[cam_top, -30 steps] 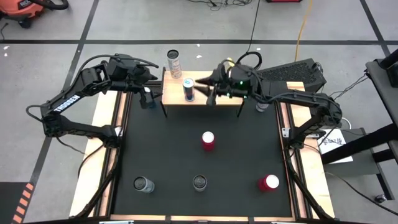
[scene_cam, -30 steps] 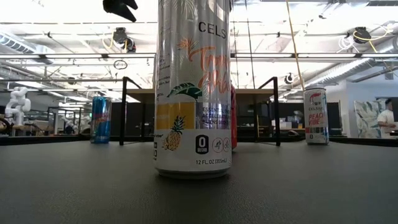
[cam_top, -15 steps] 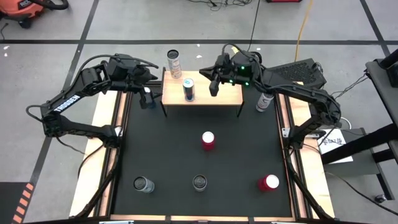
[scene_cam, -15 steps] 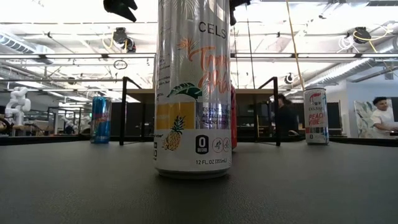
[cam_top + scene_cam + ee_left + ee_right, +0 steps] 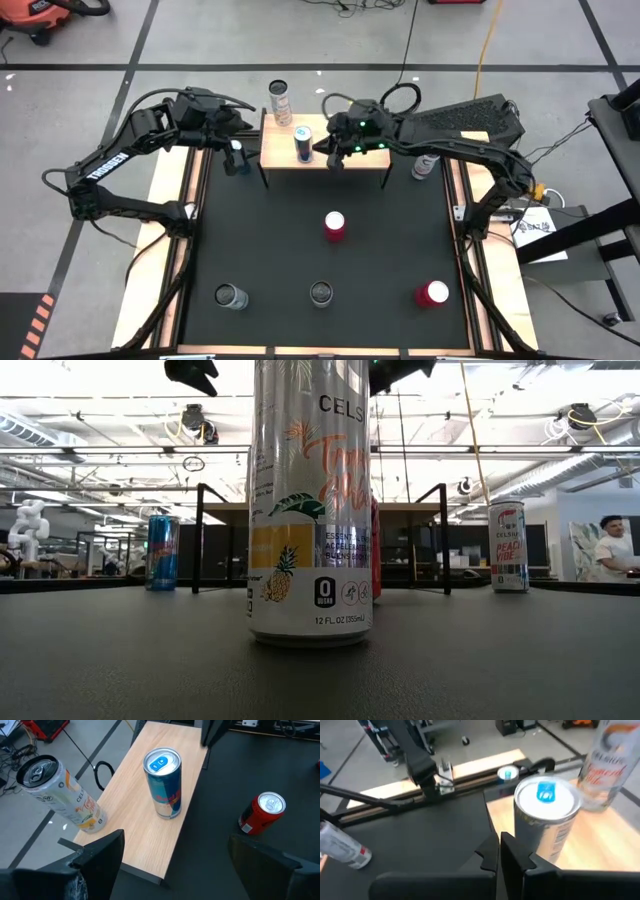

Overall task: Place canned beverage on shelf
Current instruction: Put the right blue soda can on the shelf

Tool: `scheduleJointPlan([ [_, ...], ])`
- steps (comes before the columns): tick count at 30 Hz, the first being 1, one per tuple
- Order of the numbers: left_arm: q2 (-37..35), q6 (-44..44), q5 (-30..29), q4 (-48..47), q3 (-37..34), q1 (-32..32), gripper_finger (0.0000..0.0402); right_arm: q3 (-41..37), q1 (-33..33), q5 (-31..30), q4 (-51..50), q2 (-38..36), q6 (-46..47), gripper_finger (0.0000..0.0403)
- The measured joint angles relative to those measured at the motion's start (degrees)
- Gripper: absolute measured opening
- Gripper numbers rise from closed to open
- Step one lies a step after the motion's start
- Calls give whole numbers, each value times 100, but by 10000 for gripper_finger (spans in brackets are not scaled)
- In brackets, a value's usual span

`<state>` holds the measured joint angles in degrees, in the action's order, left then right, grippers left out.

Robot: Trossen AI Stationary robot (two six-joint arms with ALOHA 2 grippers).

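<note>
Since a second ago the right gripper (image 5: 322,149) has moved down near the blue can (image 5: 302,143), and its fingers (image 5: 512,851) have closed empty. Just ahead of them the can stands upright on the shelf (image 5: 350,160). Left gripper (image 5: 236,146) hangs open beside the shelf.

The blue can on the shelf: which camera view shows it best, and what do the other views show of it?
The left wrist view: the blue can stands upright and unobstructed on the shelf. The right wrist view shows it partly behind the shut right gripper; the high view shows it small; the low view does not show it.
</note>
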<state>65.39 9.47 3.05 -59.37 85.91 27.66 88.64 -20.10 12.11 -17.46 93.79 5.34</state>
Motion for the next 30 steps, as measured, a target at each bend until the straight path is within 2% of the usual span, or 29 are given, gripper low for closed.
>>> scheduleJointPlan([
  [15, 0, -1, -7, -33, 0, 0, 350, 0, 305, -140, 409, 709, -114, 0],
  [18, 0, -2, -7, -36, 0, 0, 350, 0, 358, -478, 404, 744, -216, 0],
  [30, 0, -2, -7, -36, 0, 0, 350, 0, 380, -471, 526, 739, -282, 0],
])
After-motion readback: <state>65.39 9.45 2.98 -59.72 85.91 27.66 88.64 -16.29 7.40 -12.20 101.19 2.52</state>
